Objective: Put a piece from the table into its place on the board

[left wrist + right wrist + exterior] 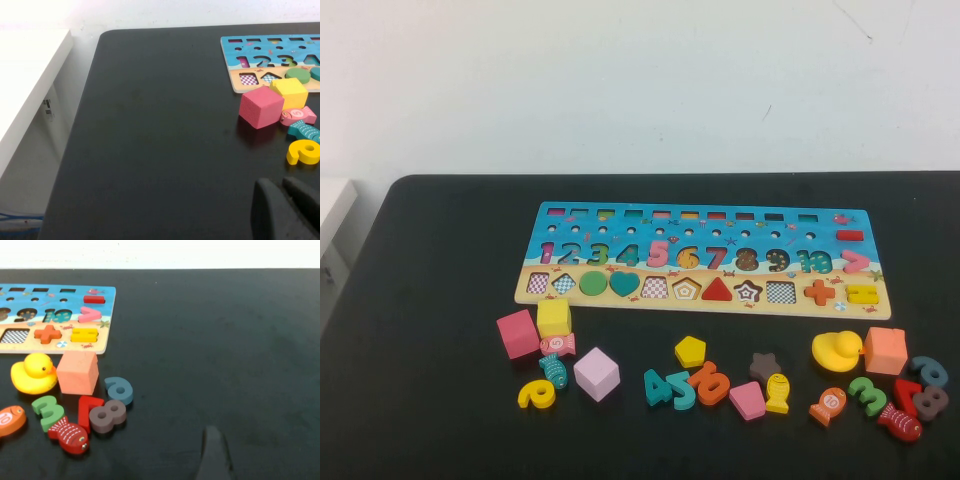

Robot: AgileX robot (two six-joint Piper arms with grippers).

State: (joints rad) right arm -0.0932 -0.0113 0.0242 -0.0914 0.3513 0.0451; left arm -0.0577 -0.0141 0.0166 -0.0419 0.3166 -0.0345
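Observation:
The piece, a small flat yellow pentagon, lies on the black table just in front of the board, among loose numbers. The board's sandy strip holds a pentagon-shaped recess almost straight behind the piece. Neither arm shows in the high view. In the left wrist view my left gripper hovers over bare table near the table's left side, its two fingers close together with nothing between them. Only one finger of my right gripper shows, over bare table right of the pieces, with nothing near it.
A pink cube, yellow cube and lilac cube sit front left. A yellow duck, orange cube and several numbers and fish crowd the front right. A white ledge borders the table's left edge.

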